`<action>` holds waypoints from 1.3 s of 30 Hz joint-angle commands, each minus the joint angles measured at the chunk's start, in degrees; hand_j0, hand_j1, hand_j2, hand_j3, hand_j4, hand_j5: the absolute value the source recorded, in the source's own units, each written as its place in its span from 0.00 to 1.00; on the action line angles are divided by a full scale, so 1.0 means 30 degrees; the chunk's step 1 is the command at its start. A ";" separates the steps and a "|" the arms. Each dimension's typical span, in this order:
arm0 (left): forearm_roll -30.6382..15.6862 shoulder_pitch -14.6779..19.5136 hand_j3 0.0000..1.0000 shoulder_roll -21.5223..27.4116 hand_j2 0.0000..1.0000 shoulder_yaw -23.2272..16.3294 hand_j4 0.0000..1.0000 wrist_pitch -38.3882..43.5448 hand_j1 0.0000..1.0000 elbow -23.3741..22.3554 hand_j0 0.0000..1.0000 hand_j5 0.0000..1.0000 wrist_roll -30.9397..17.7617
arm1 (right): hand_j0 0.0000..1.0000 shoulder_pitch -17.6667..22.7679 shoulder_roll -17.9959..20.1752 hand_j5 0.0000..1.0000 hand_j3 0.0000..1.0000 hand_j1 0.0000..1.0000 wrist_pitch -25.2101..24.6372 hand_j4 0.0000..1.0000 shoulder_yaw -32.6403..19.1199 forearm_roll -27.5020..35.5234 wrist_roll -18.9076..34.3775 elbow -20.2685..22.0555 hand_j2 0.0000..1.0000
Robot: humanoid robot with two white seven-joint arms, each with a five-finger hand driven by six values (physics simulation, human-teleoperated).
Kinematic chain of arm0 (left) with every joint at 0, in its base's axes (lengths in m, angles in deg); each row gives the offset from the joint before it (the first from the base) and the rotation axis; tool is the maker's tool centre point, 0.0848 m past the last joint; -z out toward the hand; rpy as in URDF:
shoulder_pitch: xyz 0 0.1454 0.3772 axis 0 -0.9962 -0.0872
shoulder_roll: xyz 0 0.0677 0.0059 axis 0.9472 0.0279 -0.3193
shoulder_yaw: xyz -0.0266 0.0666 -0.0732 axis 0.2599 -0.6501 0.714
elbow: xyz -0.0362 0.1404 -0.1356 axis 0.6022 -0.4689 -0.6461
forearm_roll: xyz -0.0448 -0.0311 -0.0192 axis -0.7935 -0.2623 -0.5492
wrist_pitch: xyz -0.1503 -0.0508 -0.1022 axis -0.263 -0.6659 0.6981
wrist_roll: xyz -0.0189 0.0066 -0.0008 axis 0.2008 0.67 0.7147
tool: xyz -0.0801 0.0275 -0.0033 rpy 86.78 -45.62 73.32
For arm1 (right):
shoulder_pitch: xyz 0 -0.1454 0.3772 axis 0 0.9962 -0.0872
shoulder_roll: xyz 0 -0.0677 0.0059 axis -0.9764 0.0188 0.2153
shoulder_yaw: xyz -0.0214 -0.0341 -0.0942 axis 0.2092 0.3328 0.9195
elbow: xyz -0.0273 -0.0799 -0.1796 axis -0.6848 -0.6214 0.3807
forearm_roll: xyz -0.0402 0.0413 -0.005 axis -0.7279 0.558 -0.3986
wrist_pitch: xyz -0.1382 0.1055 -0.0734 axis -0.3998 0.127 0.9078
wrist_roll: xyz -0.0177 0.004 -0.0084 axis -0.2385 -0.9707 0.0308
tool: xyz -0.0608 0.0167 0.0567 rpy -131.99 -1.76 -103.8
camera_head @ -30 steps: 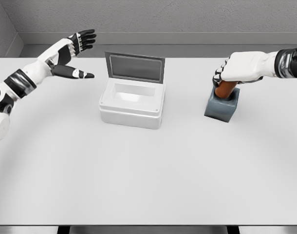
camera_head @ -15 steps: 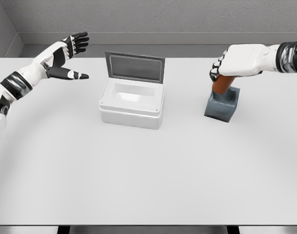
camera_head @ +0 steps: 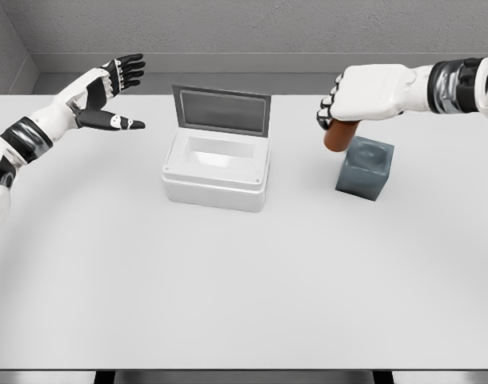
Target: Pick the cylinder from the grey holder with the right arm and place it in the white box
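My right hand [camera_head: 350, 100] is shut on the brown cylinder [camera_head: 338, 136], holding it by its top end. The cylinder hangs clear of the grey holder [camera_head: 366, 169], just above and to the left of the holder's upper left corner. The holder's socket shows nothing inside. The white box [camera_head: 218, 169] sits left of the holder with its lid [camera_head: 222, 111] standing up at the back and its inside bare. My left hand [camera_head: 110, 88] hovers open over the table's far left, fingers spread.
The white table [camera_head: 244, 280] runs from the grey back wall to the near edge at the bottom of the view. The upright lid stands between the box cavity and the wall.
My right hand has lifted the cylinder up out of the holder and carried it left, toward the box. The left hand has drifted slightly left and then held still.
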 commanded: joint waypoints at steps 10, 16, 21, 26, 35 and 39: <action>-0.0105 0.0029 1.00 0.0007 1.00 0.0015 1.00 0.0010 1.00 0.0015 1.00 1.00 0.0001 | 0.46 -0.0146 -0.1384 0.46 0.46 0.46 -0.0045 0.46 -0.0020 0.0004 -0.0007 -0.0107 0.46; -0.0134 0.0029 1.00 0.0008 1.00 0.0015 1.00 0.0010 1.00 0.0015 1.00 1.00 0.0001 | 0.46 -0.0263 -0.2146 0.46 0.46 0.46 -0.0045 0.46 0.0009 0.0004 -0.0007 -0.0428 0.46; -0.0105 0.0059 1.00 0.0008 1.00 0.0015 1.00 0.0010 1.00 -0.0043 1.00 1.00 0.0001 | 0.46 -0.0352 -0.2703 0.46 0.46 0.46 -0.0045 0.46 0.0068 0.0004 -0.0007 -0.0488 0.46; -0.0105 0.0088 1.00 0.0008 1.00 0.0015 1.00 0.0010 1.00 -0.0043 1.00 1.00 0.0001 | 0.46 -0.0352 -0.3171 0.46 0.46 0.46 -0.0045 0.46 0.0156 0.0004 -0.0007 -0.0341 0.46; -0.0105 0.0088 1.00 -0.0109 1.00 0.0015 1.00 0.0010 1.00 -0.0043 1.00 1.00 0.0001 | 0.46 -0.0352 -0.3816 0.46 0.46 0.46 -0.0045 0.46 0.0185 -0.0025 -0.0007 -0.0458 0.46; -0.0134 0.0088 1.00 -0.0139 1.00 0.0015 1.00 0.0010 1.00 -0.0043 1.00 1.00 0.0001 | 0.46 -0.0352 -0.4548 0.46 0.46 0.46 -0.0045 0.46 0.0215 -0.0171 -0.0007 -0.1191 0.46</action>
